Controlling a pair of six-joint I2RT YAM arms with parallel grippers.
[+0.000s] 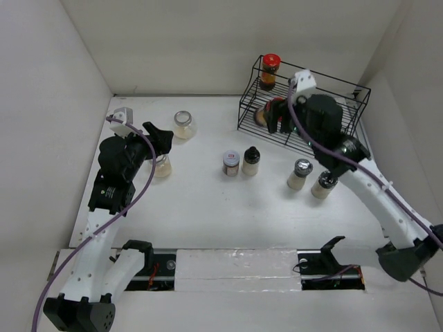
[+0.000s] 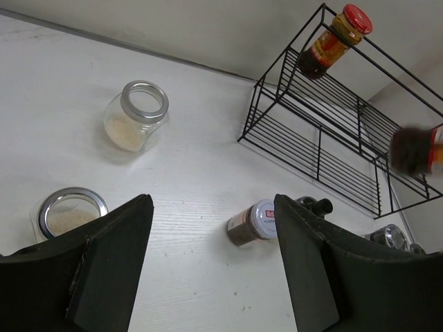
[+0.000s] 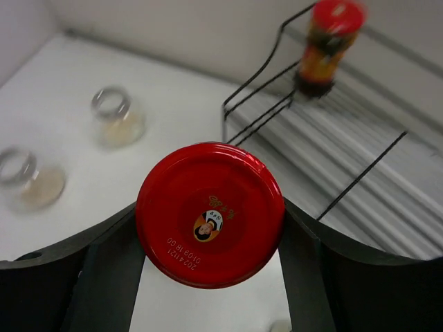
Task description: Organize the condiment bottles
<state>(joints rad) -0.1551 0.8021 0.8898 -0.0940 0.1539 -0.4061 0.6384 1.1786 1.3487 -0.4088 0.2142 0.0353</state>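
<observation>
The right claw [image 3: 210,266] is clenched on a dark jar [image 3: 210,214] with a red lid, one finger pressed to each side. It holds the jar at the left end of the black wire rack [image 1: 304,104], well above the lower shelf. From here I cannot tell whether the jar touches the wires. A second red-lidded jar [image 1: 270,71] stands upright on the rack's top shelf, also at the left end.

The left claw [image 2: 211,270] is released, jaws wide apart with nothing between them. It hangs over the white counter [image 1: 208,207], well to the left of the rack. Just below it sits a clear glass jar [image 1: 163,167] with pale powder inside. Another glass jar [image 1: 184,124] with a silver rim sits a little closer to the rack.

In front of the rack's left corner, a white-lidded shaker [image 1: 231,163] and a black-capped shaker [image 1: 250,160] stand side by side. Straight in front of the rack stand a silver-capped shaker [image 1: 299,173] and, just beside it, the other silver-capped shaker [image 1: 323,185].
</observation>
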